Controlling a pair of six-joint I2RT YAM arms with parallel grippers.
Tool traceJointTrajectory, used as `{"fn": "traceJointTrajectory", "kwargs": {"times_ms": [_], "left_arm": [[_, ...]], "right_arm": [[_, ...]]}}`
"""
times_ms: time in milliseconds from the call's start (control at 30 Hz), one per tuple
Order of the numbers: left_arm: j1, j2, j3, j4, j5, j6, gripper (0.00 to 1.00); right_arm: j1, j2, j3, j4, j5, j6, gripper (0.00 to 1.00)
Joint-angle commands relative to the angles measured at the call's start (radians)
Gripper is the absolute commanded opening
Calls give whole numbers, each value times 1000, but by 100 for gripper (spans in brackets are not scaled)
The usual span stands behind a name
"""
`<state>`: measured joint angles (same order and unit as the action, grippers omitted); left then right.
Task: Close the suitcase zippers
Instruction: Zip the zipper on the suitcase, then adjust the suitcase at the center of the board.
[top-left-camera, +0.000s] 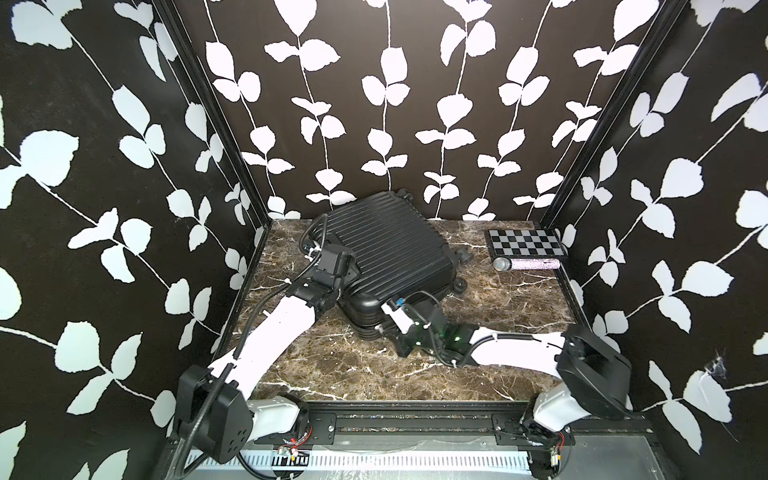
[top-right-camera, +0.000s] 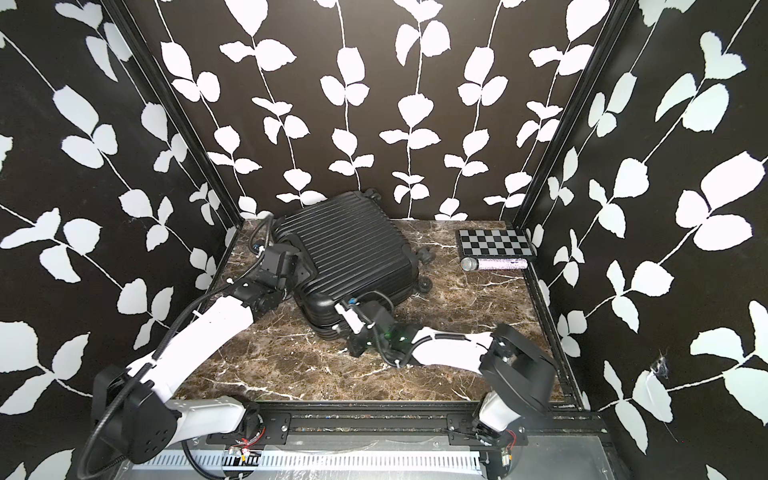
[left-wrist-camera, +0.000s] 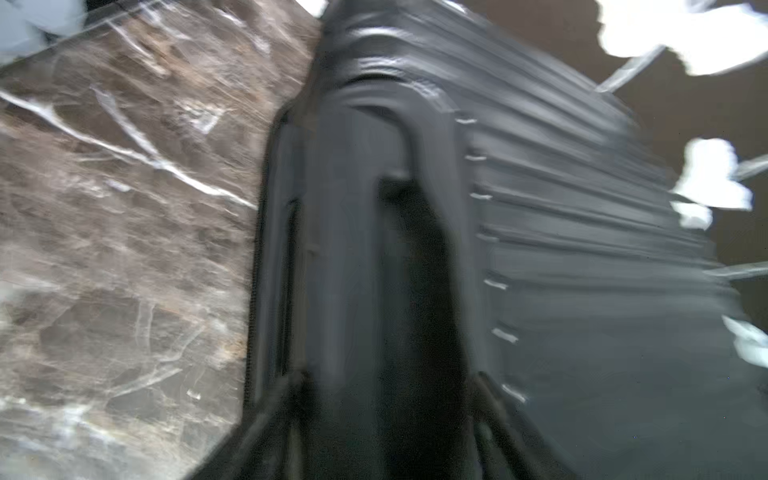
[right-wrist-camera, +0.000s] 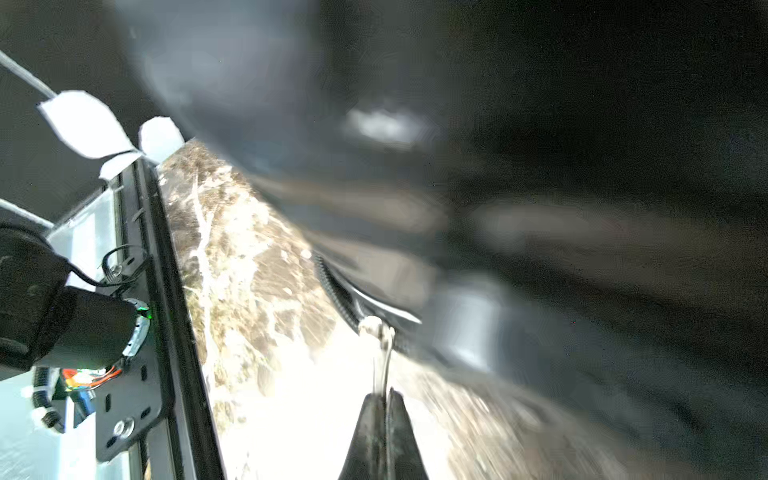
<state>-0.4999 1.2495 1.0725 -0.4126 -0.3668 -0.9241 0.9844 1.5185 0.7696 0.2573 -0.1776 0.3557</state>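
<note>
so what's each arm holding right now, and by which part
Right fingers: shut on the small silvery zipper pull of the black ribbed hard-shell suitcase, pinching the tab's end. Left fingers: spread astride its black handle, gripping nothing.

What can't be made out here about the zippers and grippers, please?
Left gripper: grip on the suitcase unclear; left wrist view motion-blurred.
Zippers: closed length unclear; black-on-black in top views, blurred in right wrist view.
Zipper pull in right gripper: too small in top views.

Left gripper (left-wrist-camera: 384, 376) spread (view blurred); right gripper (right-wrist-camera: 384, 395) pinched closed
</note>
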Motion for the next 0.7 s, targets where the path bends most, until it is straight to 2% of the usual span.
{"fn": "traceJointTrajectory", "kwargs": {"times_ms": [0, 133, 300, 433, 667], "left_arm": [[-10, -41, 102, -70, 92, 166, 85], [27, 7, 233, -170, 141, 371, 89], [108, 109, 390, -324, 375, 808, 87], [144, 227, 541, -516, 458, 1212, 84], [159, 363, 664, -774, 603, 1880, 82]], "right_arm": [[-73, -73, -73, 20, 35, 14, 0], [-148, -148, -146, -3, 12, -7, 0], [-208, -199, -174, -48, -21, -46, 0], [-236, -208, -171, -71, -47, -57, 0], [-243, -204, -162, -82, -57, -55, 0]]}}
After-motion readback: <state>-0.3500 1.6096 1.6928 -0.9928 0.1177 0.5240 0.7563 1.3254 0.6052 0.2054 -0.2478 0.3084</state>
